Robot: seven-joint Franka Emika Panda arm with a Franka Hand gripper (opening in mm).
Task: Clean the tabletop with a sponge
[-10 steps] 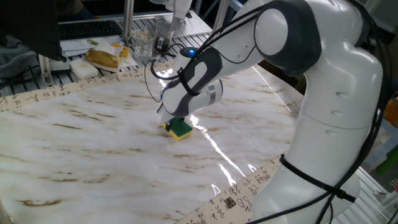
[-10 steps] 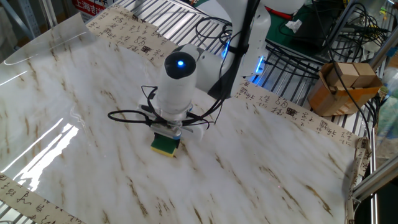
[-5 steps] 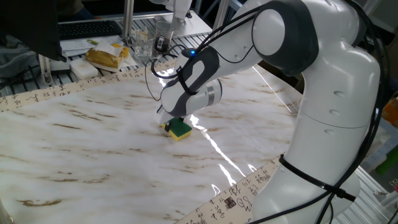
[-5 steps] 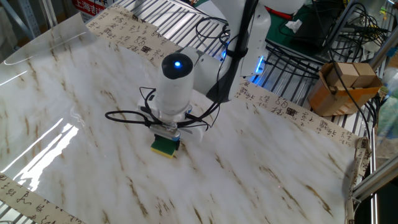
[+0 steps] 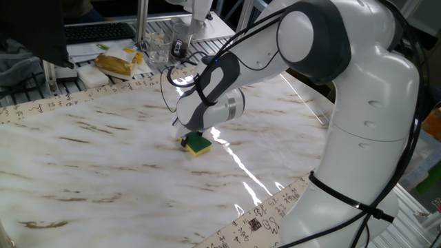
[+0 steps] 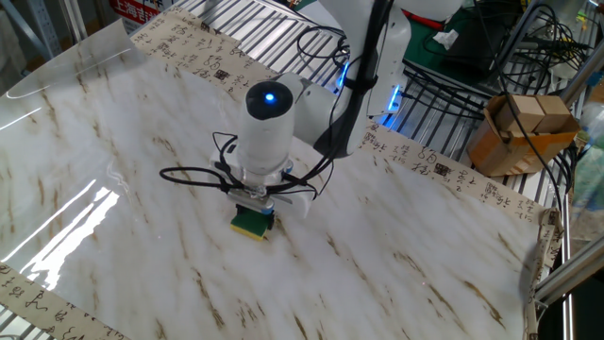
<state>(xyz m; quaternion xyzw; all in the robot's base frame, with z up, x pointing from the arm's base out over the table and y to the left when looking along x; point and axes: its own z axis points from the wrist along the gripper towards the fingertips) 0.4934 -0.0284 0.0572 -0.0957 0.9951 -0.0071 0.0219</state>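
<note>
The sponge (image 5: 198, 145), green top over yellow foam, lies flat on the white marble-look tabletop (image 5: 103, 165) near its middle. It also shows in the other fixed view (image 6: 251, 225). My gripper (image 5: 193, 138) comes straight down on the sponge and is shut on it, pressing it against the tabletop (image 6: 396, 246). In the other fixed view the gripper (image 6: 253, 210) sits under the white wrist with the blue light, and its fingertips are mostly hidden by the wrist.
A yellowish bag (image 5: 118, 63), clear glassware (image 5: 160, 48) and a keyboard (image 5: 96, 32) sit beyond the far border. A cardboard box (image 6: 521, 132) and cables lie on the slatted frame beside the table. The arm's white base (image 5: 365, 151) stands at the right edge.
The wrist and sponge have barely moved on the tabletop; the grip is unchanged.
</note>
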